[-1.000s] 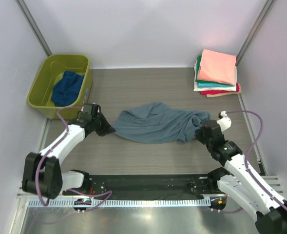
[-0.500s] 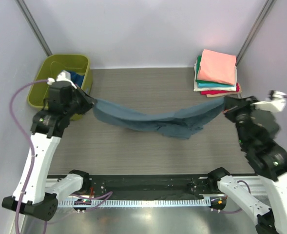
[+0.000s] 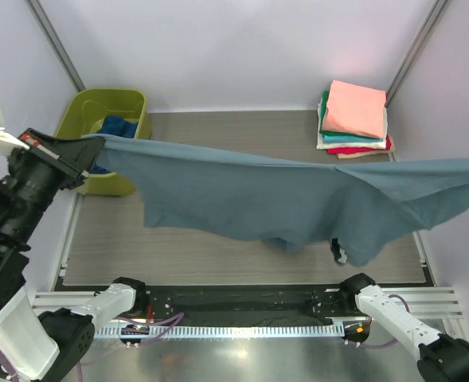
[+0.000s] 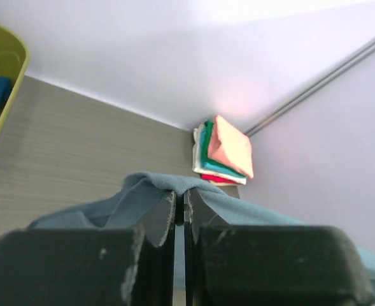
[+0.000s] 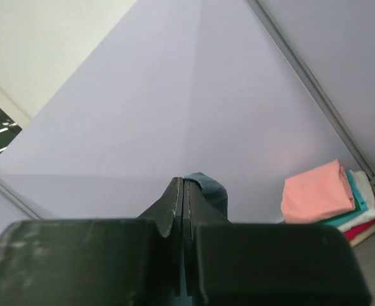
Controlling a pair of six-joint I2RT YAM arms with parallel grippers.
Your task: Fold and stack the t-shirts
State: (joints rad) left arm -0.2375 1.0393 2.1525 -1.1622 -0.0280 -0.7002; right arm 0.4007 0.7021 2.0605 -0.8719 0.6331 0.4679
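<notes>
**A:** What have the end effectors got?

**B:** The left end effector (image 4: 179,199) is clenched on one edge of the grey-blue t-shirt (image 3: 282,199). The right end effector (image 5: 184,186) is pinched tight on the opposite edge, with a fold of cloth showing at its tips. Overhead, it is out of frame past 3 o'clock.

**A:** And the shirt itself?

**B:** It is stretched in the air from 9 to 3 o'clock, sagging in the middle above the surface (image 3: 218,135).

**A:** Which step is that?

**B:** Spreading it out before folding, I'd judge. The next move is to let go of it in the air, so that it drops towards the surface.

**A:** Anything in the way?

**B:** The folded stack (image 3: 353,111) sits at 1 o'clock, salmon pink on top. The olive tub (image 3: 111,102), holding the navy t-shirt (image 3: 116,126), is at 10 o'clock. Overhead, the shirt's left edge crosses the tub, so a careless drop could catch the rim.
</notes>
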